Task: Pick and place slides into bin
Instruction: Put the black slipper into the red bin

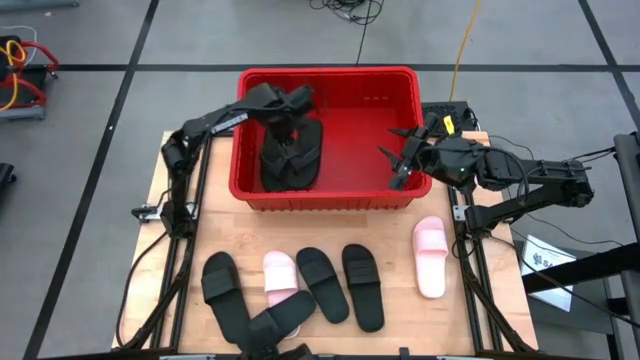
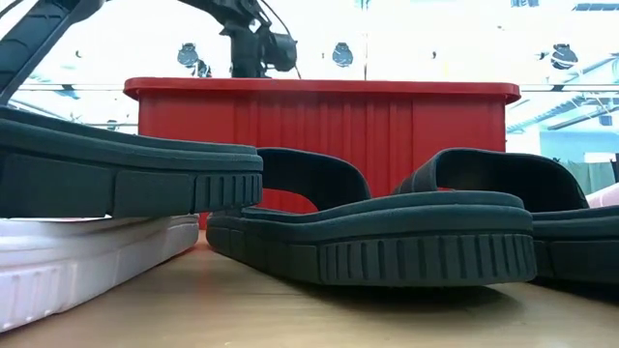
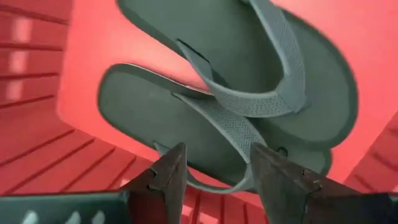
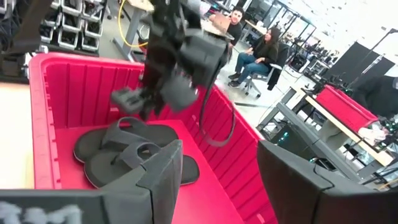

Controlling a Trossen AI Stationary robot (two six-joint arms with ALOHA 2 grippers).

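— How many slides were where?
— Two black flip-flops lay in the bin at upper centre; below it, about four black slides and two pink slides, perhaps.
— Grippers?
— Left gripper spread, empty, above the pair; right gripper spread, empty, at the bin's right rim.

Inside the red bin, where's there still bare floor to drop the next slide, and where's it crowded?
The bin has bare floor across its middle and right, between the black flip-flops and the right wall where the open right gripper hangs. The left part is crowded: two flip-flops overlap there under the open left gripper.
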